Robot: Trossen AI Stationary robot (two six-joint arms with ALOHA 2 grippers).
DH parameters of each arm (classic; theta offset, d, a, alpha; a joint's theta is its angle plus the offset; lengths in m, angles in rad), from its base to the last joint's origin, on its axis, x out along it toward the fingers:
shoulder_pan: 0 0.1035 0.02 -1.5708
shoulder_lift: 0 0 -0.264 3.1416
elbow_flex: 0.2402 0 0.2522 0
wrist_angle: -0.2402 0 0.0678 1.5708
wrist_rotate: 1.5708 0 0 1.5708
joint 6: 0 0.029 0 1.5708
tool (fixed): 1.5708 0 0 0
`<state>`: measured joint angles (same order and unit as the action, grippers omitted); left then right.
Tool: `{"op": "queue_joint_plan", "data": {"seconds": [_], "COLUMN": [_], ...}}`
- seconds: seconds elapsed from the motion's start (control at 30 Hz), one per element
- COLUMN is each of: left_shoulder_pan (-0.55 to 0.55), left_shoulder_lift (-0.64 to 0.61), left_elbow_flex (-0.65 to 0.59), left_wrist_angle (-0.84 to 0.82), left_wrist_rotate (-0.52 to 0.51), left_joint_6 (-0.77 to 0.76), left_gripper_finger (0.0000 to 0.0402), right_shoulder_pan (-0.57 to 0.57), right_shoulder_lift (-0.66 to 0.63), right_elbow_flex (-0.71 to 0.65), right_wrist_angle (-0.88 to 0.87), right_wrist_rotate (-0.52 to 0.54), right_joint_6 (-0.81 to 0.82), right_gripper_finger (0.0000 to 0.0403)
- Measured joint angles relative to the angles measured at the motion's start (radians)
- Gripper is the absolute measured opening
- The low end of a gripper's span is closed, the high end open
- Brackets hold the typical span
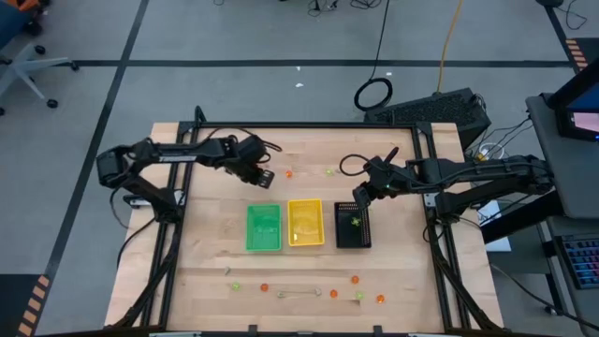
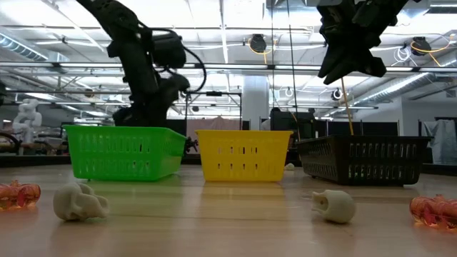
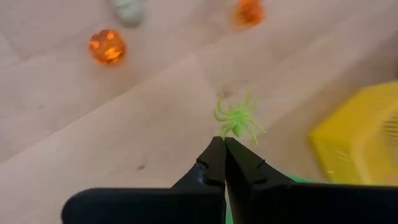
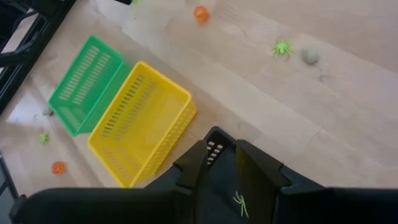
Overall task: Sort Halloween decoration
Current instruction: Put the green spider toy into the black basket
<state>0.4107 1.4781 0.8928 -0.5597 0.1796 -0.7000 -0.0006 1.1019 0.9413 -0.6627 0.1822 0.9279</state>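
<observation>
My left gripper (image 3: 224, 144) is pinched tight on a yellow-green spider (image 3: 238, 118) just past the far edge of the green tray (image 1: 263, 227), while my right gripper (image 1: 359, 195) hangs narrowly parted over the black tray (image 1: 353, 227) with another spider (image 4: 240, 200) lying in it.

Three trays (image 1: 263, 228): one green, one yellow (image 1: 306, 222), one black (image 1: 353, 225); two robot arms (image 1: 168, 154).
</observation>
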Motion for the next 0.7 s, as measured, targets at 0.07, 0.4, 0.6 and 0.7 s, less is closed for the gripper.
{"op": "queue_joint_plan", "data": {"seconds": [0.07,0.4,0.6,0.7], "left_shoulder_pan": [-0.001,-0.002,-0.003,-0.013], "left_shoulder_lift": [-0.035,-0.266,-0.407,-0.463], "left_elbow_flex": [0.0,0.0,0.0,0.001], "left_wrist_angle": [0.0,0.022,0.091,0.134], "left_wrist_rotate": [0.019,0.017,-0.008,-0.024], "left_joint_6": [0.003,0.006,0.019,0.034], "left_gripper_finger": [0.0,0.0,0.0,0.0], "right_shoulder_pan": [0.0,0.0,0.0,0.0], "right_shoulder_lift": [0.0,0.0,0.0,0.0], "right_elbow_flex": [0.0,0.0,0.0,0.0], "right_wrist_angle": [0.0,0.0,0.008,0.018], "right_wrist_rotate": [0.0,0.003,0.005,0.005], "right_joint_6": [-0.003,-0.009,-0.022,-0.024], "right_gripper_finger": [0.0075,0.0075,0.0075,0.0075]}}
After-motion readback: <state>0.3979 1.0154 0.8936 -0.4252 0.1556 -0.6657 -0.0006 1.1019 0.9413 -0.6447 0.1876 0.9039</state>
